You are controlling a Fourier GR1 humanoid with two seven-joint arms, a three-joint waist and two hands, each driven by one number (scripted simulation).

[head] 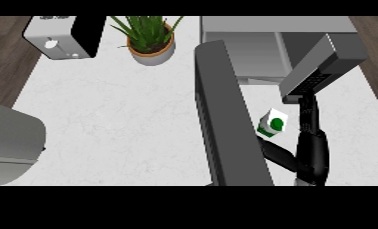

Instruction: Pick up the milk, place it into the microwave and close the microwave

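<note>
A small white-and-green milk carton (272, 124) stands on the white bench (118, 118) in front of the open microwave (251, 43), just right of its swung-out dark door (225, 118), as the robot's right hand (308, 138) closes in beside it. The black hand sits at the carton's right, fingers stretched up along its side and the thumb reaching in below it; the fingers appear spread rather than wrapped, so the carton seems not yet lifted, though whether any fingertip touches it cannot be told from this angle. By that reading the task is at its first stage: the pick-up is under way, while the placing inside and the closing of the door both remain to be done. The microwave's grey cavity, seen past the door's upper end, shows nothing inside it as far as the view reaches, although the angled grey control panel (325, 65) hides part of the opening. The left hand does not show; a grey rounded object stands on the bench at the left edge. Elsewhere on the bench, well apart from the action, a potted plant (151, 38) holds green spiky leaves in a pale pot, and a toaster (66, 37) stands near the far left corner.
</note>
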